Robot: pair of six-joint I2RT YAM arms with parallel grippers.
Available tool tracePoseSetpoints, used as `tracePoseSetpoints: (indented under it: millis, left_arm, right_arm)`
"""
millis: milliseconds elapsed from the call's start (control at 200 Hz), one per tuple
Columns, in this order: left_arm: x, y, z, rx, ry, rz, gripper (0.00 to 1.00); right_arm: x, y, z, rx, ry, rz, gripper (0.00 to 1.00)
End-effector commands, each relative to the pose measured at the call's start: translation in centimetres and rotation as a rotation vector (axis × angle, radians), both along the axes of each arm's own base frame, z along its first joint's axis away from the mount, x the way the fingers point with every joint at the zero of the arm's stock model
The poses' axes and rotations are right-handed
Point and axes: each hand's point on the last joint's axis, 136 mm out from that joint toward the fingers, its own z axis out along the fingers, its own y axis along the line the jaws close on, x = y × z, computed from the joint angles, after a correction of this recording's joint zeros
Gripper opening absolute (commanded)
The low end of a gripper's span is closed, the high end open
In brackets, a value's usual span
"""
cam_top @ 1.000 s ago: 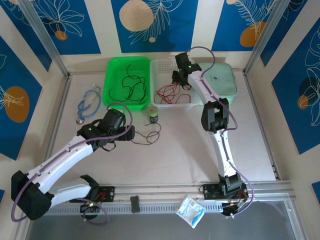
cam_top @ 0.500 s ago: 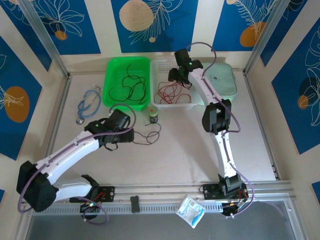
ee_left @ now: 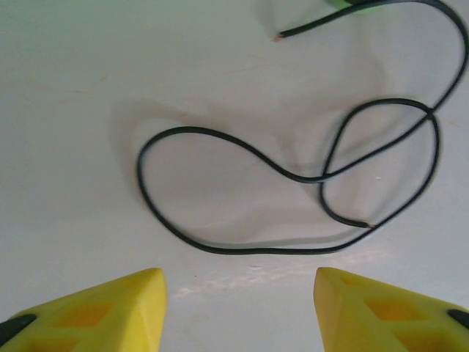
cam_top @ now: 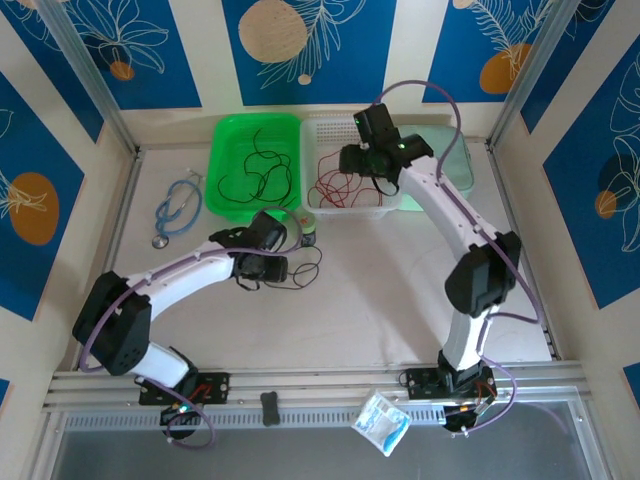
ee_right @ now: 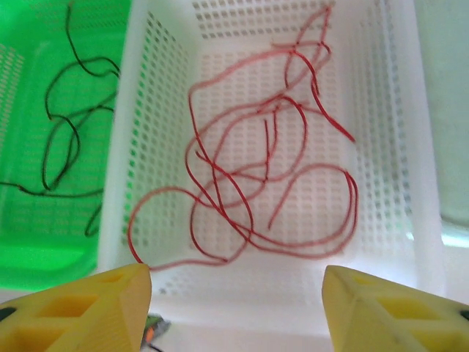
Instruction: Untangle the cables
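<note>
- Progress: sorting by colour looks mostly done, with one strand left outside the baskets
- red cables [ee_right: 242, 220]: in the white basket [ee_right: 410, 147], a loose heap of overlapping loops; no black strand seen among them
- black cables [cam_top: 262, 180]: in the green basket [cam_top: 250, 215] just beside the white one, loops crossing each other; no red seen there
- loose black cable [ee_left: 264, 251]: on the table [ee_left: 73, 110] near the green basket, one open loop crossing itself, both ends free
- left gripper [ee_left: 238, 308]: fingers apart, nothing between them, poised over the loose black cable
- right gripper [ee_right: 234, 308]: fingers wide apart, empty, above the near edge of the white basket
- Outstanding, by judgement: pick up the loose black cable and add it to the green basket; whether the heaps in the baskets count as untangled cannot be told
</note>
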Motion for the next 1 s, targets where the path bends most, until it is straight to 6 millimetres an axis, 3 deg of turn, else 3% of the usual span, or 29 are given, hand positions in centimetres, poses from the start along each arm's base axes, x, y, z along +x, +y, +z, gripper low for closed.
tracePoseSetpoints:
  millis: [0,325,480,590,690,910,995]
  left_arm:
    - [-1.1,-0.7,-0.9,-0.055,0.051,0.064,0.58]
    - [-0.9,3.3,-6.9,0.153,0.141,0.215,0.52]
    - [-1.5,7.0,-8.4,0.188,0.203,0.327,0.51]
    - [-2.0,9.7,-7.1,0.173,0.184,0.410,0.52]
    - [-2.1,12.2,-4.8,0.186,0.136,0.471,0.54]
    - [-0.8,17.5,-1.1,0.237,0.061,0.547,0.56]
    - [0.2,17.6,-0.1,0.227,0.031,0.523,0.56]
  right_arm:
    - [-1.9,-0.5,1.7,0.047,-0.062,-0.021,0.62]
    - [-7.6,-2.3,-1.1,0.100,-0.008,-0.037,0.57]
    - [-9.4,-2.9,-1.7,0.123,0.005,-0.044,0.55]
    - [-10.3,-3.3,-2.2,0.140,0.012,-0.054,0.55]
    - [-10.9,-3.5,-2.6,0.159,0.021,-0.061,0.54]
    - [-11.8,-3.5,-2.5,0.193,0.025,-0.060,0.54]
    - [-12.2,-3.8,-2.2,0.199,0.018,-0.064,0.54]
